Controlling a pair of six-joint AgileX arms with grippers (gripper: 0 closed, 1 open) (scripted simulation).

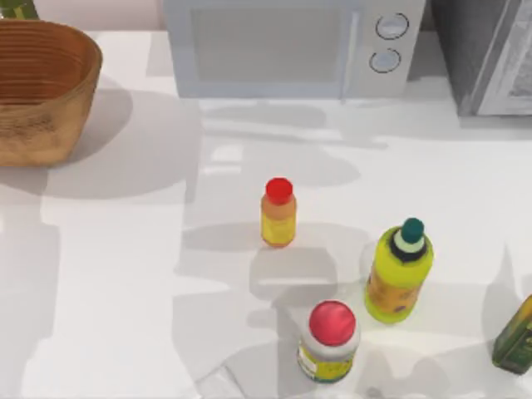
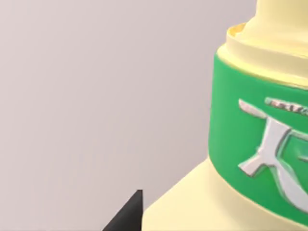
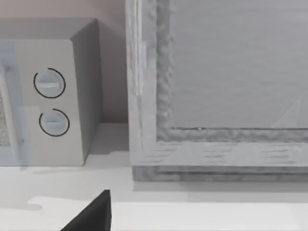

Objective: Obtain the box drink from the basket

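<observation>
The box drink [image 2: 250, 144], pale cream-yellow with a green band and a white emblem, looms close in the left wrist view with a plain wall behind it. My left gripper [image 2: 192, 224] is shut on it, and one dark fingertip [image 2: 127, 216] lies against its shoulder. A sliver of green from the box drink [image 1: 17, 7] shows at the top view's far left corner, just beyond the woven wicker basket [image 1: 50, 125]. A dark part of my right gripper [image 3: 91, 214] shows at the lower left of the right wrist view, facing the appliances.
A microwave [image 1: 283, 46] and a grey cabinet [image 1: 490, 50] line the back. On the table stand a small yellow-orange bottle [image 1: 278, 213], a yellow-green bottle [image 1: 399, 270], a white red-capped bottle [image 1: 330, 341] and a dark green bottle [image 1: 515, 337].
</observation>
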